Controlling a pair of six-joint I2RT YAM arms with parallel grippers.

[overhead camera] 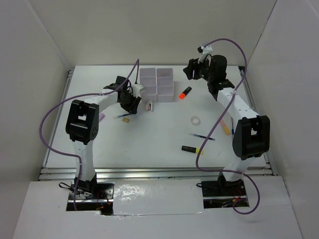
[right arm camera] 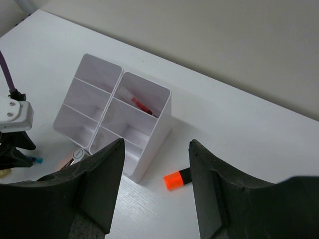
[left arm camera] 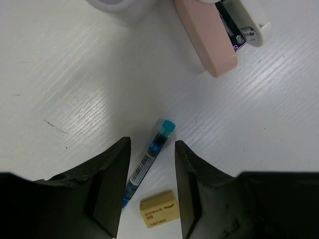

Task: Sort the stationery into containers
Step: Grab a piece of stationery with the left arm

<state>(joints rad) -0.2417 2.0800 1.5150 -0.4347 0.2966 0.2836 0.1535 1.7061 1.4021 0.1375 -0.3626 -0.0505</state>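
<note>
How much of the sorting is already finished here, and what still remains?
Done: one red item lies in a compartment of the containers. In hand: the open left gripper straddles a blue pen on the table, not yet gripping. The right gripper is open, empty. Left: eraser, orange highlighter, tape ring, another pen and a yellow-and-black highlighter lie outside.

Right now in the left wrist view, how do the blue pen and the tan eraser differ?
The blue pen is long and thin with a barcode label; the tan eraser is a short printed block. The pen reaches past the fingertips of the left tool; the eraser sits further back. Both lie loose on the white table.
</note>
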